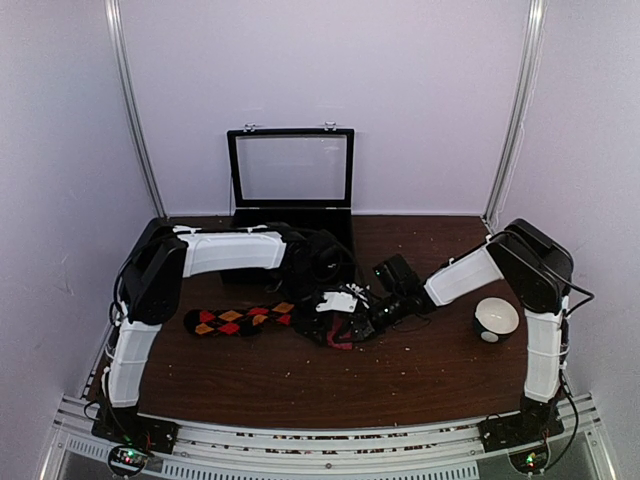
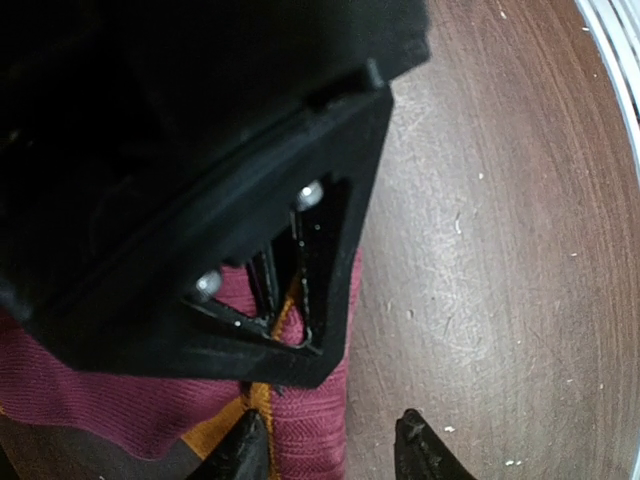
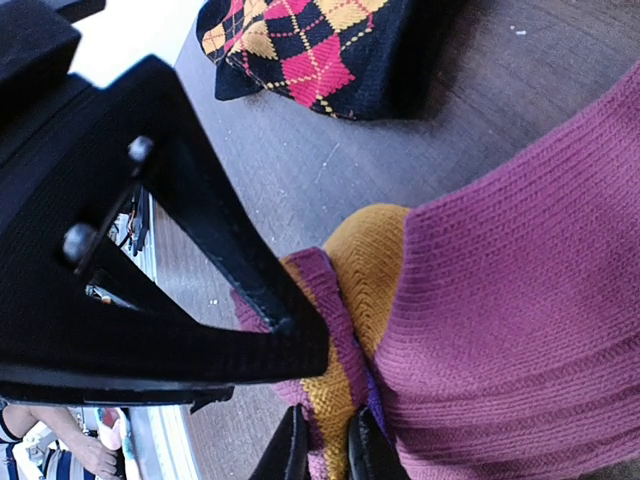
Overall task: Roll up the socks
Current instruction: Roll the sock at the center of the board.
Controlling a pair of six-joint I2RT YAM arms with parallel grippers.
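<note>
The black argyle sock (image 1: 240, 320) lies flat left of centre, its end also in the right wrist view (image 3: 300, 50). The magenta-pink sock (image 3: 520, 330) is bunched at the table's middle, mostly hidden under both grippers in the top view. My right gripper (image 3: 328, 450) is shut on its orange-and-magenta striped edge. My left gripper (image 2: 335, 445) is open astride the pink sock's (image 2: 310, 400) side edge, one fingertip (image 2: 245, 450) on the fabric, the other over bare wood. The two grippers nearly touch, left (image 1: 335, 300) just behind right (image 1: 350, 328).
A white bowl (image 1: 496, 318) sits on the table by the right arm. A black case with a raised clear lid (image 1: 291, 170) stands at the back centre. Crumbs dot the brown tabletop (image 1: 300, 380). A metal rail runs along the near edge.
</note>
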